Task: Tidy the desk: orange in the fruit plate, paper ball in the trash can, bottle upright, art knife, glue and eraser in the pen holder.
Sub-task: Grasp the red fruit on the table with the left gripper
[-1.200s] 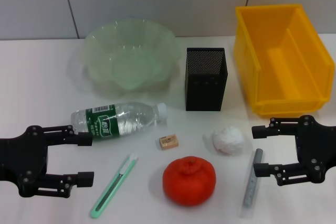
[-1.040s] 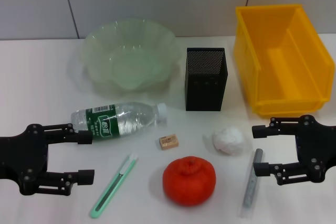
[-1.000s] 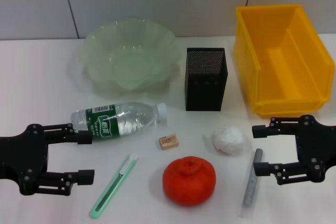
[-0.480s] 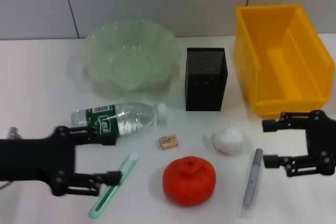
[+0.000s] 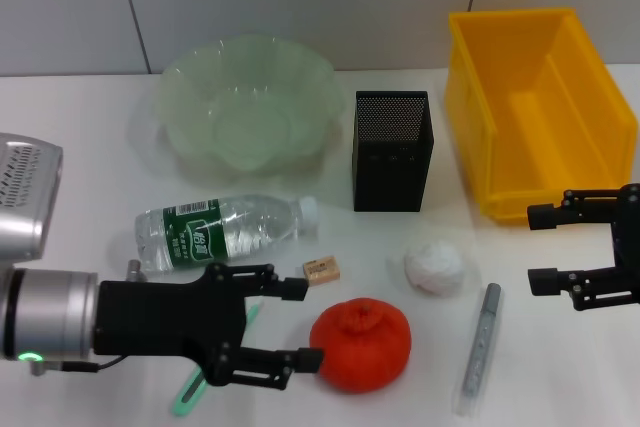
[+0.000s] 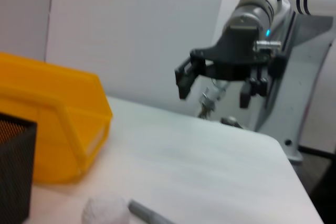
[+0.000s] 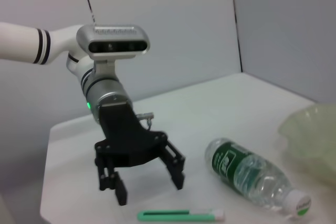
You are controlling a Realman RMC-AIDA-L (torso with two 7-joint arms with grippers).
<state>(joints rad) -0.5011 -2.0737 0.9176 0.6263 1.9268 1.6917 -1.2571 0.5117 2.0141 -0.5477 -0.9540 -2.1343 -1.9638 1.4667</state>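
Reaching — left gripper (image 5: 300, 322) beside orange (image 5: 361, 343).

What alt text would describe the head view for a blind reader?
The open left claw reaches toward an orange on a white desk, with a lying bottle, eraser, paper ball, black pen holder and yellow bin nearby. The open right claw waits at the right edge.
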